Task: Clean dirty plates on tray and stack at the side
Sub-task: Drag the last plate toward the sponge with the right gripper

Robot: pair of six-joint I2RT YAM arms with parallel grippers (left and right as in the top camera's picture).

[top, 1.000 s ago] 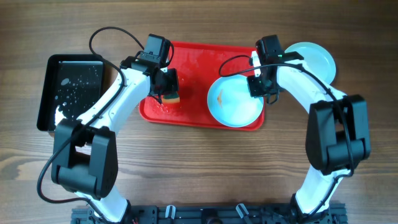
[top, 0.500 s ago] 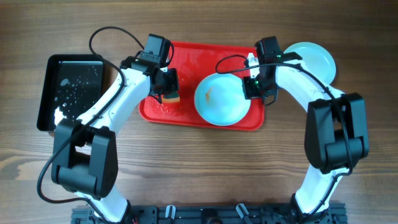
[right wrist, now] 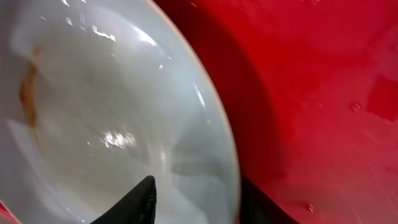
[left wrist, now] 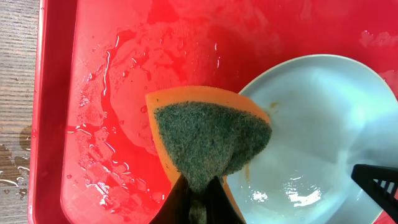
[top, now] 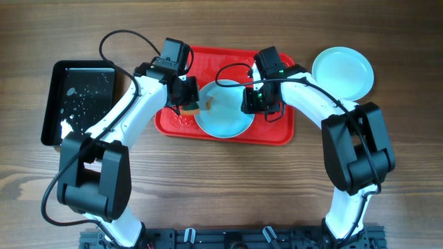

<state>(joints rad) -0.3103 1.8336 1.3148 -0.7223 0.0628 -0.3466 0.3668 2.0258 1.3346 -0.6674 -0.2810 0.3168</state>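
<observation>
Left jaws pinching sponge (left wrist: 208, 140) beside dirty plate (top: 223, 114), right jaws open at its rim; wrist views showing tray (top: 280, 133) wet; second plate (top: 342, 71) lying near far-right corner

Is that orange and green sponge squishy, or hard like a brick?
Probably squishy: the sponge looks folded where the left gripper pinches it. Likely light too, since a small pinch holds it. The green face looks rough, so it shouldn't slip easily.

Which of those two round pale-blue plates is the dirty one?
The round pale-blue plate over the large red plastic tray, with the right gripper at its rim: it has a brownish smear. The other plate, on the wooden table, looks clean.
</observation>
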